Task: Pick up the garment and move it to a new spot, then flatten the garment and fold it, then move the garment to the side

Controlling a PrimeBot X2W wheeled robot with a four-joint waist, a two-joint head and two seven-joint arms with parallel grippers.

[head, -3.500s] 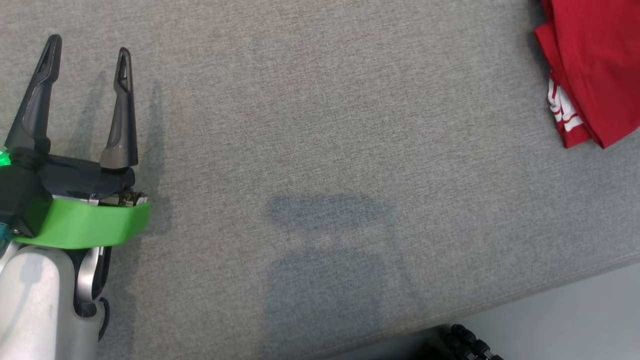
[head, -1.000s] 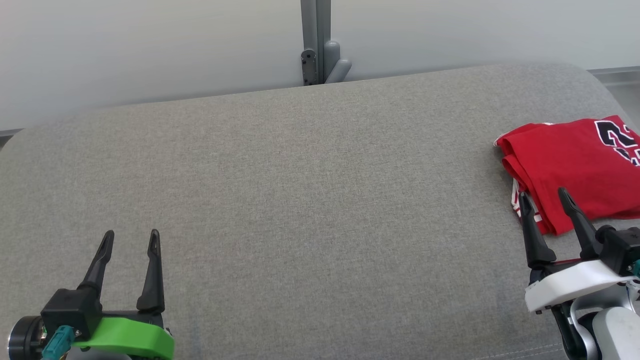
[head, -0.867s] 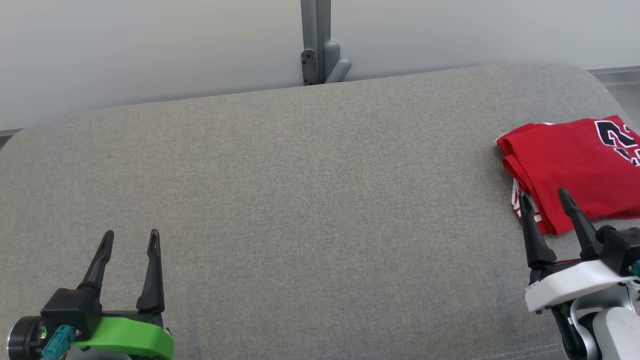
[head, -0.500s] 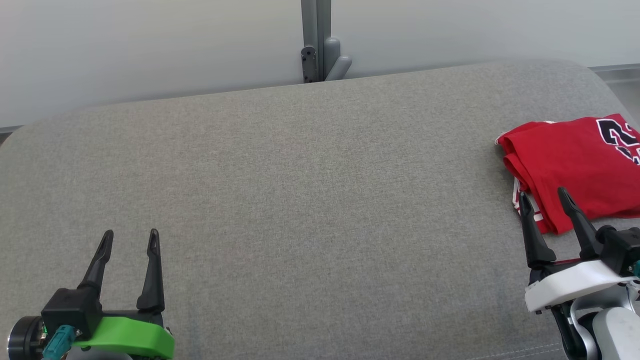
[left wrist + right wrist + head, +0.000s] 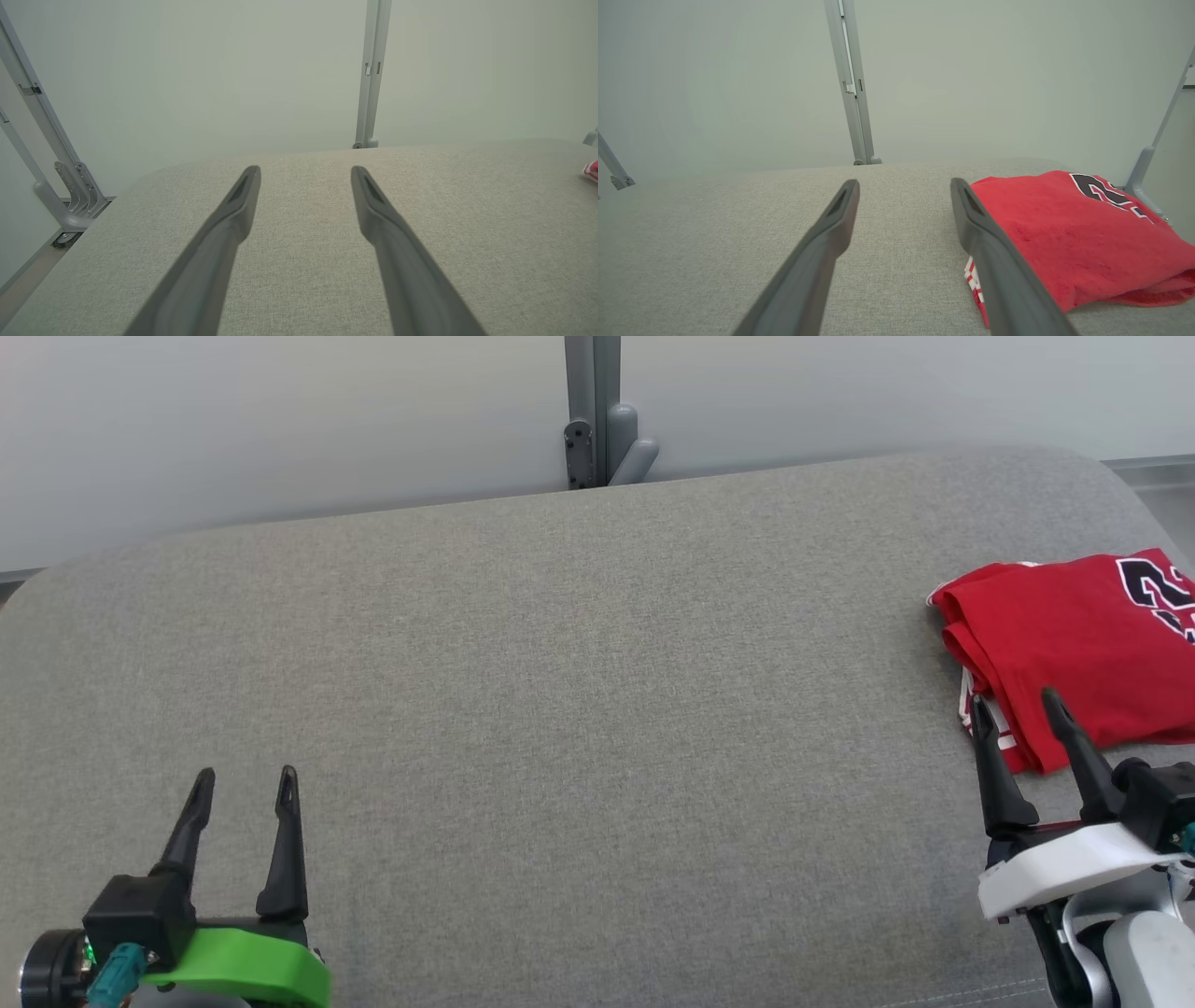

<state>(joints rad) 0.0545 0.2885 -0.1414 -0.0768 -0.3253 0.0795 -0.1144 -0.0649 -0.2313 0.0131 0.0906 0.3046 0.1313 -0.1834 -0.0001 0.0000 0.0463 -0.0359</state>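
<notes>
I see the folded red shirt (image 5: 1064,644), with a dark number and white stripes, lying on the grey cushion (image 5: 597,709) just past the wide, empty fingers of my right gripper (image 5: 1013,698), and my left gripper (image 5: 246,773) is wide and empty too.

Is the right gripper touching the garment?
Cannot tell: in the right wrist view, the right gripper has one finger crossing the garment edge; no gap or contact shows plainly.

It looked like a robotics lab or test cell. A padded surface (image 5: 560,709) covered in grey fabric, with rounded corners, stood inside plain pale panels (image 5: 280,420). The panels were joined by a grey metal post (image 5: 591,392) with bolted fittings. Angled metal struts (image 5: 51,154) on brackets braced one side, above a bare floor (image 5: 21,284).
</notes>
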